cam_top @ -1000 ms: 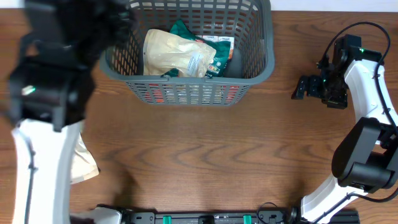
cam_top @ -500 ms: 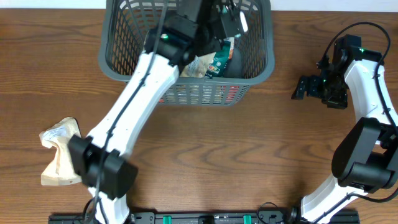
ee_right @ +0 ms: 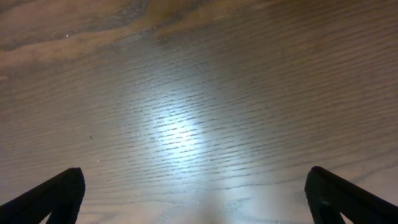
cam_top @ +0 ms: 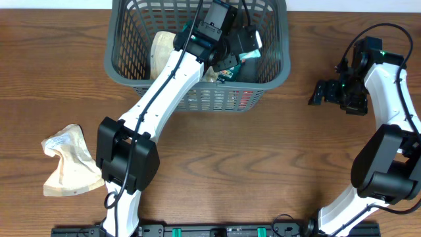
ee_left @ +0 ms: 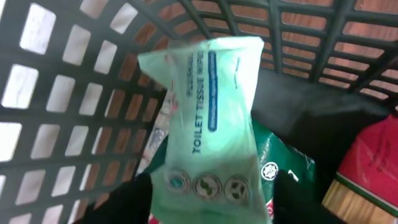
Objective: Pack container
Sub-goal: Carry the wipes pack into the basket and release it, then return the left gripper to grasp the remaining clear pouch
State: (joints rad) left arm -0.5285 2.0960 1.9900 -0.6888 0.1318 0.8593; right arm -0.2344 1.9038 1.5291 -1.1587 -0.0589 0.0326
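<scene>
Container [cam_top: 256, 95] at far centre, left gripper [ee_left: 211, 200] inside astride green tissue packet [ee_left: 211, 106], fingers [ee_left: 124, 202] part-spread, held or released impossible to tell. Risk: packet dragged out on withdrawal if pinched. Right gripper [ee_right: 193, 193] splayed wide at right.

Far rim of container [cam_top: 263, 95] beyond overhead's top edge; tissue packet [ee_left: 211, 124] base off-frame

Dark grey lattice-sided plastic basket [cam_top: 266, 74]. Inside it, a pale mint-green plastic tissue packet [ee_left: 211, 124] lettered in blue, over a dark green packet [ee_left: 283, 168] and a red packet [ee_left: 367, 163]. Crumpled tan paper pouch [cam_top: 66, 164] near the left edge of the brown wood-grain table [cam_top: 263, 164].
</scene>
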